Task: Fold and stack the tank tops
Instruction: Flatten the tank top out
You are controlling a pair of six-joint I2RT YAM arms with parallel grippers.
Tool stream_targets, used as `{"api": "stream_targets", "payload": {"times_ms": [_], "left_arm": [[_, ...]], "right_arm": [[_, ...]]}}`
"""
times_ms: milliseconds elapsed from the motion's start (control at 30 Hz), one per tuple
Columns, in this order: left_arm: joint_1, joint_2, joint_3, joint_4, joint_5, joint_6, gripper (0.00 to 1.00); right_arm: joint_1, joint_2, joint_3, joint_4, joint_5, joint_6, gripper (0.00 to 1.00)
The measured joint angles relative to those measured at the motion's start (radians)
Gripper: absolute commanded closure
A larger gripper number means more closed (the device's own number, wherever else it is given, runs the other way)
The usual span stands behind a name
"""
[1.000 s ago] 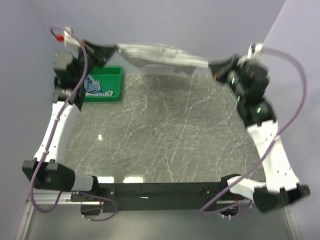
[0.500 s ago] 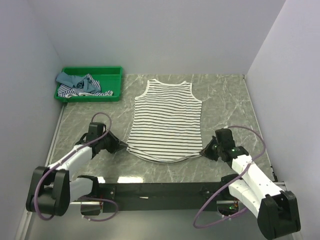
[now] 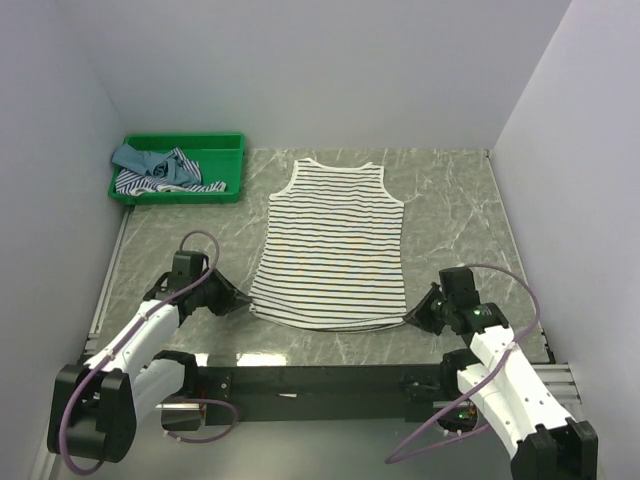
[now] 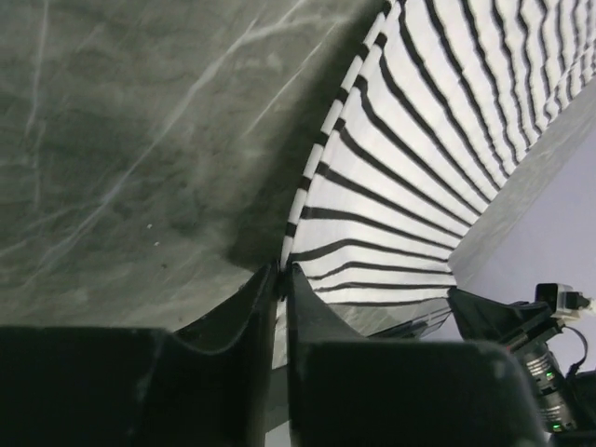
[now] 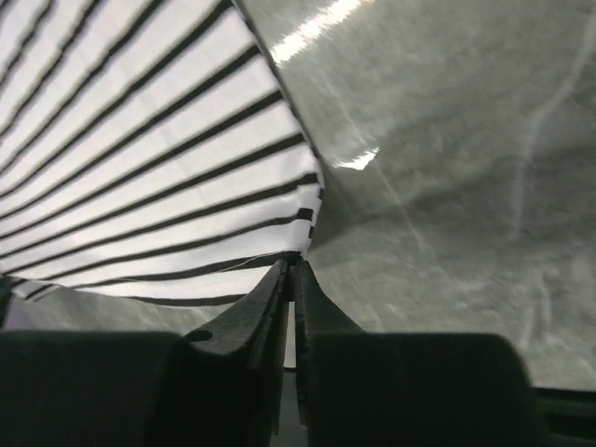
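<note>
The white tank top with thin black stripes point(image 3: 330, 245) lies spread flat on the marble table, neck at the far end, hem toward me. My left gripper point(image 3: 243, 303) is shut on its near-left hem corner point(image 4: 285, 265). My right gripper point(image 3: 412, 318) is shut on its near-right hem corner point(image 5: 296, 258). Both corners are held low, just off the table. The teal-blue tank top point(image 3: 140, 158) and the blue-and-white striped one point(image 3: 175, 176) lie crumpled in the green tray point(image 3: 225, 143) at the far left.
Grey walls close in the table on the left, back and right. The black frame rail point(image 3: 320, 380) runs along the near edge between the arm bases. Bare marble point(image 3: 460, 220) lies to the right of the shirt.
One second ago both arms held the shirt stretched in the air at the back. They have since brought it down flat, and in the last half second drew the hem slightly toward the near edge.
</note>
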Motion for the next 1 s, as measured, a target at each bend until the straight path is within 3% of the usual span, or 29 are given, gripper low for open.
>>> {"api": "stream_targets", "payload": {"times_ms": [33,67,133,200,233,400,500,567,667,867,1000], "left_arm": [[0.0,0.0,0.002,-0.013,0.001,0.007,0.7],[0.0,0.0,0.006,-0.03,0.002,0.021,0.62],[0.0,0.0,0.02,-0.061,0.002,0.035,0.5],[0.0,0.0,0.046,-0.09,0.0,0.051,0.47],[0.0,0.0,0.064,-0.106,-0.003,0.058,0.38],[0.002,0.005,0.188,-0.163,-0.051,0.096,0.37],[0.009,0.055,0.302,-0.151,-0.071,0.111,0.43],[0.017,0.128,0.397,-0.139,-0.069,0.131,0.46],[0.029,0.233,0.538,-0.137,-0.068,0.174,0.47],[0.073,0.301,0.798,-0.134,-0.077,0.205,0.48],[0.092,0.285,0.886,-0.124,-0.085,0.196,0.48]], "right_arm": [[-0.006,-0.006,0.0,-0.02,-0.003,-0.004,0.78],[-0.012,-0.01,0.0,-0.04,-0.005,-0.007,0.62],[-0.02,-0.013,0.006,-0.085,-0.001,-0.021,0.53],[-0.023,-0.016,0.027,-0.135,0.006,-0.04,0.45],[-0.023,-0.018,0.043,-0.159,0.012,-0.051,0.43],[0.015,-0.045,0.146,-0.152,0.026,-0.064,0.41],[0.201,0.019,0.214,-0.086,0.098,-0.021,0.44],[0.404,0.159,0.303,-0.037,0.191,0.015,0.49],[0.608,0.389,0.456,0.06,0.28,0.046,0.5],[0.859,0.858,0.819,0.173,0.42,0.055,0.55],[0.98,1.141,1.075,0.19,0.457,0.044,0.58]]}}
